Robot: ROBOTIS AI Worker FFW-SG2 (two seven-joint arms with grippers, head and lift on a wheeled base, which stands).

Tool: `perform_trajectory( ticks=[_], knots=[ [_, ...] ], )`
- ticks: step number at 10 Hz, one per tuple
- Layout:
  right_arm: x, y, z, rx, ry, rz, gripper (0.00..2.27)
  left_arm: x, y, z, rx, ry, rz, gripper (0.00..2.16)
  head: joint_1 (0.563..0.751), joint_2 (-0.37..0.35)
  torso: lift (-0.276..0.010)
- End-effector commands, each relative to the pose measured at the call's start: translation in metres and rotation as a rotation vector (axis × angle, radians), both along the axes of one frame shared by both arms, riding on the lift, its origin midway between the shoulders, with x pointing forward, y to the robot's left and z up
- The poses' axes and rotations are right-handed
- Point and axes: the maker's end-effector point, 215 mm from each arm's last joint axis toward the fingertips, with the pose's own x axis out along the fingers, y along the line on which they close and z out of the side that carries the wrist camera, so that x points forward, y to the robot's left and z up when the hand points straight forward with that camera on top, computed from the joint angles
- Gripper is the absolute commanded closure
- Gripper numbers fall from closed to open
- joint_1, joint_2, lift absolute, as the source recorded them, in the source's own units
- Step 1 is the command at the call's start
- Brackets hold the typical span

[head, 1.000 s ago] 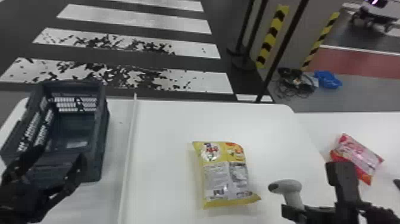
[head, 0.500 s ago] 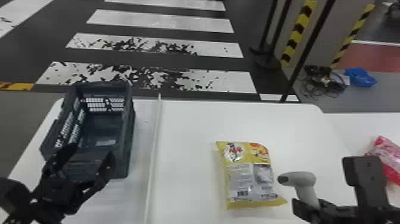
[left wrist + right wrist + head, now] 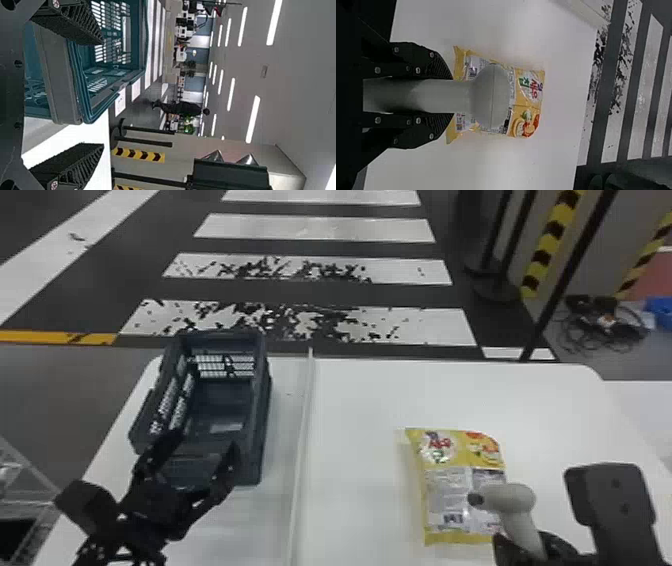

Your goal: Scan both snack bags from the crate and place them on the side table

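Note:
In the head view my left gripper (image 3: 200,460) stands open over the near end of the crate (image 3: 265,425); in the left wrist view the gripper (image 3: 101,95) has nothing between its fingers, the crate (image 3: 59,79) beyond them. My right gripper (image 3: 525,540) is shut on the handle of the grey scanner (image 3: 510,497), its head over the yellow snack bag's lower right part. The yellow snack bag (image 3: 450,485) lies flat on the white table. In the right wrist view the gripper (image 3: 445,96) grips the scanner (image 3: 492,97), and the snack bag (image 3: 526,103) lies beyond it.
A raised strip (image 3: 302,430) runs along the white table (image 3: 360,405) between crate and bag. The side table (image 3: 645,405) adjoins at the right. Black posts (image 3: 570,270) rise behind the table. A wire rack (image 3: 20,485) stands at the lower left.
The head view has swung left, so the table's things sit farther right in it, and the red snack bag on the side table has left the view. The scanner is closer to the yellow bag.

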Motion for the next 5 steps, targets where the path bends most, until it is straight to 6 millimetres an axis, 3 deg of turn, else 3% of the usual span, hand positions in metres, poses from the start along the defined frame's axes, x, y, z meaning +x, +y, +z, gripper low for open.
perform_trajectory(
  ticks=[1,3,5],
  knots=[
    [-0.008,0.018,0.000,-0.007,0.006,0.025,2.25,-0.001,0.003,0.002,-0.008,-0.015,0.007,0.08,0.695,0.027,-0.095],
    [-0.017,0.030,-0.006,-0.043,0.019,0.038,2.25,-0.002,0.005,0.002,-0.015,-0.020,0.012,0.08,0.695,0.071,-0.095],
    [-0.025,0.037,-0.029,-0.055,0.072,0.029,2.25,-0.003,0.006,0.001,-0.021,-0.022,0.017,0.08,0.695,0.087,-0.095]
  ],
)
